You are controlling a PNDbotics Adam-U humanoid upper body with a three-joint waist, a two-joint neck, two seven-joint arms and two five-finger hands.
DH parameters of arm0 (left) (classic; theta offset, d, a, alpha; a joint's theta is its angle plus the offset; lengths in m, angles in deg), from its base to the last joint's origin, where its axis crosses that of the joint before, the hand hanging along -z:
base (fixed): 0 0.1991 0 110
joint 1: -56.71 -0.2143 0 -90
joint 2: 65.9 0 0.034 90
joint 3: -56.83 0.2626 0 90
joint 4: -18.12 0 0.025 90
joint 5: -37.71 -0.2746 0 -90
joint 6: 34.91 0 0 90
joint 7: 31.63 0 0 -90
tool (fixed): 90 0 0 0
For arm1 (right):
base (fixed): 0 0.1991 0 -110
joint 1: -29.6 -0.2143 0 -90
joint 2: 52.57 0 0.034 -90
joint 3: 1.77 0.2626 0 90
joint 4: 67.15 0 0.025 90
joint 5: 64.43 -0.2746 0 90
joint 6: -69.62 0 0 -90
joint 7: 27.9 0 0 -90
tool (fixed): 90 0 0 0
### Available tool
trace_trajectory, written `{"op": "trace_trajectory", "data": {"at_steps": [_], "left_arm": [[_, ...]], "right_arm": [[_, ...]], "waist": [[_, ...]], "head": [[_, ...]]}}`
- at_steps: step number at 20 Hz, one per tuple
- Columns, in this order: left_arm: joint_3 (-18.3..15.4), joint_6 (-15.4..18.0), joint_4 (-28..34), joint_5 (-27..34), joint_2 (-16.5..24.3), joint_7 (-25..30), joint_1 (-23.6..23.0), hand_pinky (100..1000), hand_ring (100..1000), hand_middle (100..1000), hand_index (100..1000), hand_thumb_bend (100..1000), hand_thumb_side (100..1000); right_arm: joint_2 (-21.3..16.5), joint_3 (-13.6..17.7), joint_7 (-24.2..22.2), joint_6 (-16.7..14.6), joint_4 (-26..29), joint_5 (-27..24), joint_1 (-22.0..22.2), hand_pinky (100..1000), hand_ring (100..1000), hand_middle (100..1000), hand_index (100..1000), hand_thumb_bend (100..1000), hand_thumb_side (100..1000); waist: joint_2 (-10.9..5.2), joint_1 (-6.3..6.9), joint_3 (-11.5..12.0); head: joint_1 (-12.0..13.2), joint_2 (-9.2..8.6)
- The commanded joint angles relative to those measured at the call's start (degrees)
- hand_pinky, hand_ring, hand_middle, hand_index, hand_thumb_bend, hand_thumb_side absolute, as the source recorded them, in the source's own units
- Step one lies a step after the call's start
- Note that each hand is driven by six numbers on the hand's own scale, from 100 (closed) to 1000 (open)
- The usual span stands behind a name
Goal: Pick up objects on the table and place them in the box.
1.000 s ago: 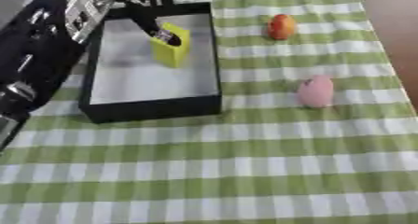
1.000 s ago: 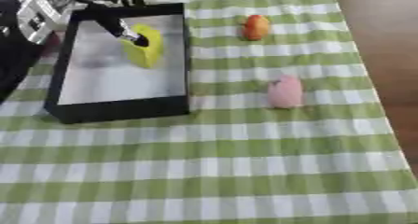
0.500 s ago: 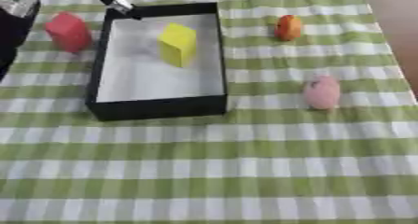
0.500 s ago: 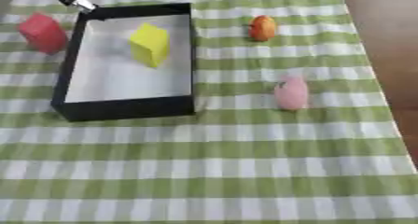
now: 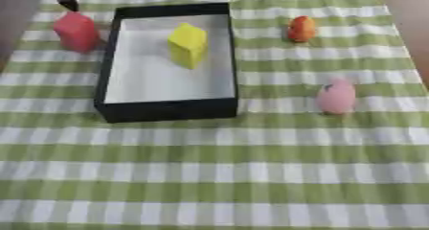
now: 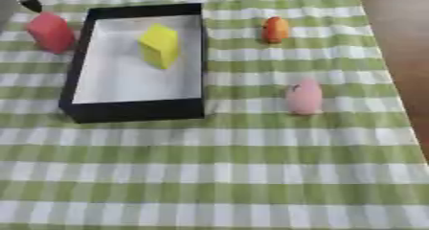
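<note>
Box, black-walled with a white floor, is sitting on the green-and-white checked tablecloth toward the far left, and a yellow block is standing inside it near the far end. Just left of the box, outside its wall, a red block is resting on the cloth. To the right, well apart, an orange rounded object is lying far and a pink rounded object nearer. Only a dark fingertip of the left hand is showing at the far left corner above the red block; whether its fingers are curled cannot be told.
</note>
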Motion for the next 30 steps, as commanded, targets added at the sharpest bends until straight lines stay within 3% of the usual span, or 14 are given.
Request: {"op": "trace_trajectory", "data": {"at_steps": [1, 7, 17, 27, 30], "left_arm": [[-1.1, 0.0, -1.0, 0.1, 2.8, 1.8, 0.5, 844, 849, 788, 855, 798, 100], [-1.2, -0.6, -3.7, -1.3, 2.4, 3.1, 0.2, 848, 863, 793, 856, 822, 100], [-1.3, 4.1, -7.2, -5.9, 1.4, 2.4, -0.1, 846, 862, 794, 792, 692, 100], [-0.6, 6.5, -5.6, -5.5, 2.7, 3.7, -2.0, 855, 861, 800, 792, 694, 100], [-0.1, 6.7, -4.0, -4.3, 3.5, 5.0, -2.9, 858, 868, 813, 796, 700, 100]], "right_arm": [[-2.4, 0.8, 0.2, 0.0, 0.5, 0.0, -0.6, 756, 683, 739, 887, 100, 780], [-2.4, 0.7, 0.1, 0.0, 0.5, 0.0, -0.8, 756, 683, 739, 887, 100, 782], [-2.6, 0.4, 0.2, 0.3, 0.4, 0.3, -1.4, 756, 679, 734, 886, 100, 790], [-3.2, 0.5, 0.3, 0.5, 0.4, 0.4, -1.5, 757, 678, 733, 885, 100, 794], [-3.3, 0.5, 0.4, 0.4, 0.4, 0.4, -1.4, 757, 678, 732, 885, 100, 796]], "waist": [[-0.5, -0.46, 0.0], [-0.17, -0.62, -0.2], [1.22, -0.31, -1.2], [2.48, -0.15, -1.1], [2.55, -0.12, -0.7]], "head": [[0.2, -0.11], [0.3, -0.11], [0.0, -0.11], [-1.0, -0.15], [-1.2, -1.43]]}}
